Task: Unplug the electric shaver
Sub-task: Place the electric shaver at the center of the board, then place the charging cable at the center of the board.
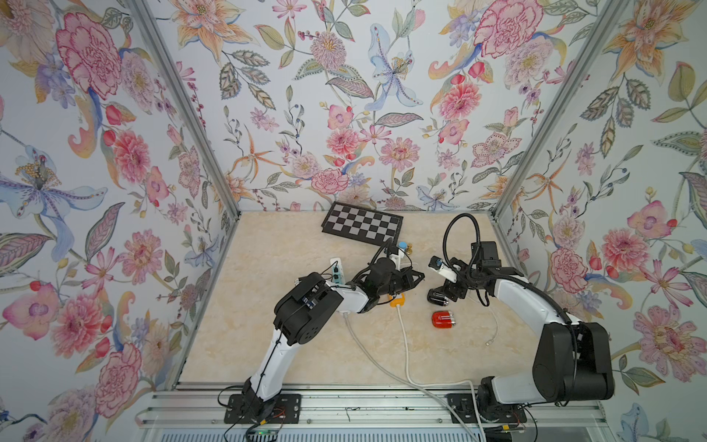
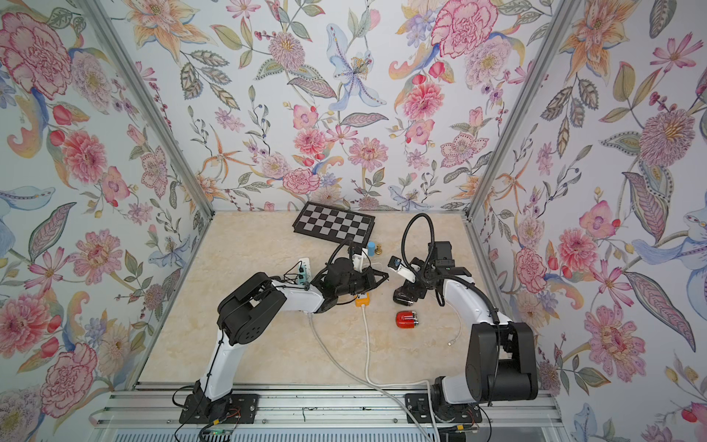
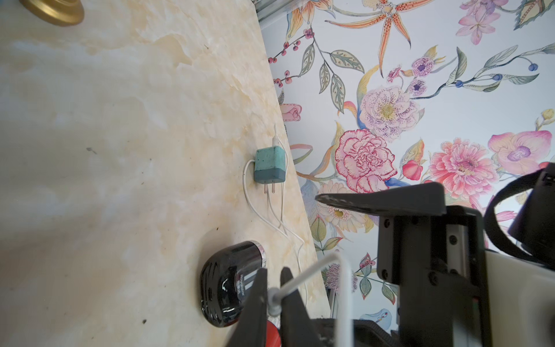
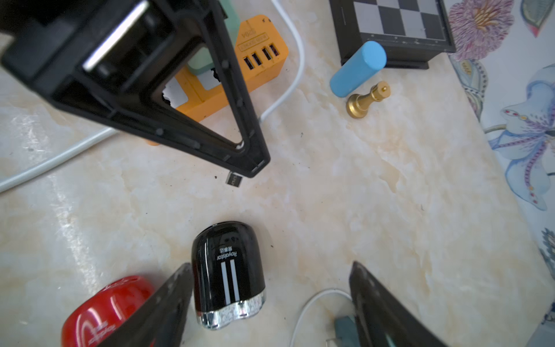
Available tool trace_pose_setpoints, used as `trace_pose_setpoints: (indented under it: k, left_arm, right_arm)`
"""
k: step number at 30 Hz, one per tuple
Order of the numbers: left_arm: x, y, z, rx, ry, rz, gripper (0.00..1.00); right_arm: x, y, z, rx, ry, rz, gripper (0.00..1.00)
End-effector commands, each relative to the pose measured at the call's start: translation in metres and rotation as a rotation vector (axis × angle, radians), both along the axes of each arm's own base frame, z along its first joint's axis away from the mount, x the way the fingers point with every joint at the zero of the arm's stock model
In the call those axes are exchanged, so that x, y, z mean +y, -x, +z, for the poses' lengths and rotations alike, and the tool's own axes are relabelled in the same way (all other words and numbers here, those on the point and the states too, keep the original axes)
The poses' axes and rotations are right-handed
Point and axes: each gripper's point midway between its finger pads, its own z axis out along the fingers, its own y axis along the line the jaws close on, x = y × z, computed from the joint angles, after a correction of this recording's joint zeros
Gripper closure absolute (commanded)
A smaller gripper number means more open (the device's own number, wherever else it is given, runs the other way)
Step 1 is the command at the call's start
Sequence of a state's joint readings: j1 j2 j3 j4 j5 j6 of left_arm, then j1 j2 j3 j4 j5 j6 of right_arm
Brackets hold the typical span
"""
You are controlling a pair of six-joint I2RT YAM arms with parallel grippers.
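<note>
The black shaver [image 4: 228, 273] lay on the worktop [image 4: 360, 180] at the lower centre of the right wrist view, between the fingers of the right hand [image 4: 270, 266] — spread wide, one finger just beside it, the other well apart. The left hand [image 3: 274, 272] pinched the white cable [image 3: 303, 275] at its plug [image 4: 234, 180] — free of the shaver. At the upper left of the right wrist view, a mint-green block [image 4: 204, 61] sat on the orange socket strip [image 4: 261, 60].
</note>
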State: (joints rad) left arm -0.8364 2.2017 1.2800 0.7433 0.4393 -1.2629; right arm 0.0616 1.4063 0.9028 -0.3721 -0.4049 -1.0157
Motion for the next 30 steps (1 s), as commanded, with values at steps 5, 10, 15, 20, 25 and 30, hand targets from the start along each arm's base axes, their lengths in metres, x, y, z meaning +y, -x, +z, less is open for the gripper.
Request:
trace_pose_setpoints:
  k: [5, 10, 15, 20, 25, 30]
  left_arm:
    - [-0.004, 0.006, -0.032, -0.011, -0.147, -0.065, 0.55]
    - [-0.002, 0.004, -0.034, -0.061, -0.247, -0.087, 0.35]
    - [0.001, 0.004, -0.03, -0.128, -0.369, -0.112, 0.13]
    - [0.009, 0.004, -0.025, -0.18, -0.471, -0.13, 0.04]
    - [0.006, 0.01, -0.012, -0.235, -0.528, -0.195, 0.01]
    - [0.001, 0.012, 0.001, -0.288, -0.554, -0.238, 0.01]
  right_arm:
    - [-0.025, 0.004, 0.034, -0.037, -0.187, -0.254, 0.18]
    - [-0.027, 0.008, 0.049, -0.058, -0.241, -0.289, 0.17]
    - [-0.026, 0.011, 0.051, -0.052, -0.277, -0.319, 0.18]
    - [-0.026, 0.014, 0.058, -0.082, -0.316, -0.352, 0.16]
    - [-0.027, 0.015, 0.061, -0.087, -0.331, -0.371, 0.16]
    - [-0.029, 0.013, 0.06, -0.082, -0.341, -0.402, 0.15]
